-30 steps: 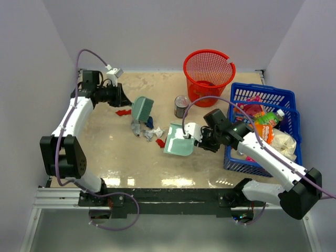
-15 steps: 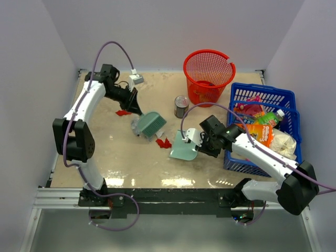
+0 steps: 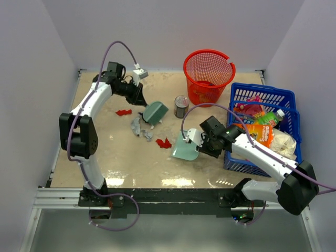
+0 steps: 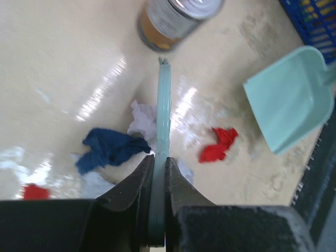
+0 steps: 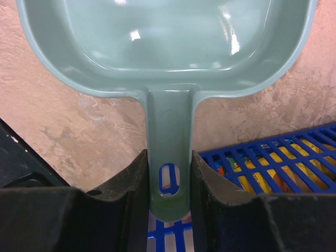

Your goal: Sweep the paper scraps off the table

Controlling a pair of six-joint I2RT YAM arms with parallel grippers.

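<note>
My left gripper (image 3: 143, 98) is shut on a green hand brush (image 3: 156, 112), seen edge-on in the left wrist view as the brush (image 4: 163, 110), held just above the table (image 3: 110, 152). Paper scraps lie around it: a dark blue scrap (image 4: 110, 148), a white scrap (image 4: 143, 119), a red scrap (image 4: 219, 145), a grey-white cluster (image 3: 140, 127) and one red bit (image 3: 124, 112) at the left. My right gripper (image 3: 202, 142) is shut on the handle (image 5: 169, 152) of a pale green dustpan (image 3: 185, 149), whose mouth faces the red scrap.
A tin can (image 3: 181, 106) stands just right of the brush. A red mesh basket (image 3: 208, 73) sits at the back. A blue crate (image 3: 262, 123) of packaged goods fills the right side, right behind the dustpan handle. Lilac walls enclose the table.
The left arm swept the brush forward through the scrap cluster, then drew it back toward the can. The right arm shifted the dustpan slightly nearer the front edge.
</note>
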